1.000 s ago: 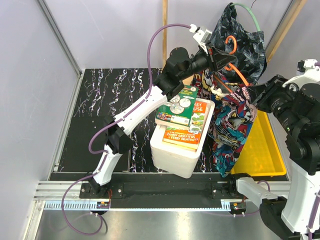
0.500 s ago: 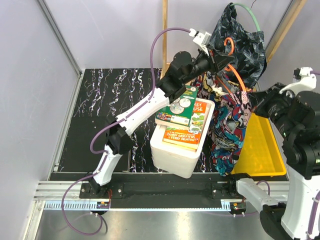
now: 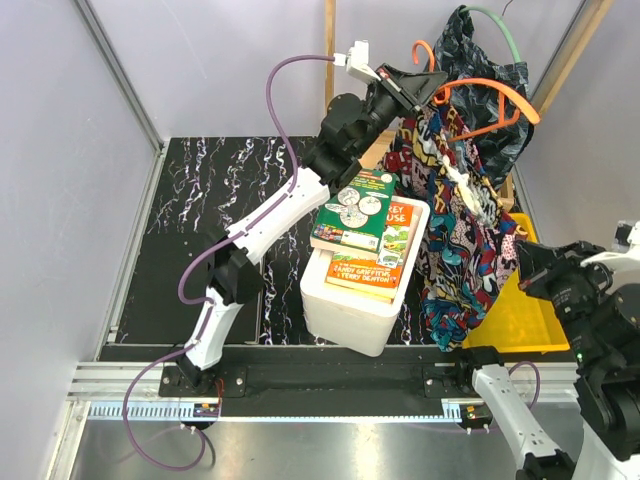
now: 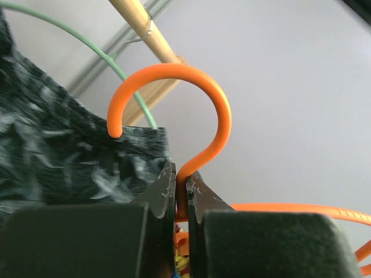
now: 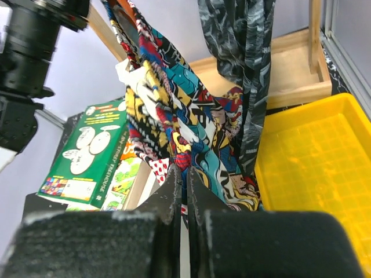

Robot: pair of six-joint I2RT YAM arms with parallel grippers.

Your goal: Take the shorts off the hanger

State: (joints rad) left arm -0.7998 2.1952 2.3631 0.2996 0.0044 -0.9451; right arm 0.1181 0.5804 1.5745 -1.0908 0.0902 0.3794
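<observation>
Comic-print shorts in red, blue and yellow hang from an orange hanger that is held high above the table, just beside a white box topped with books. The left gripper is clamped on the hanger's neck, just below the hook. The right gripper is closed, pinching the shorts' waistband, and the cloth stretches sideways toward it above a yellow bin. Dark leafy-patterned shorts hang behind on a green hanger.
</observation>
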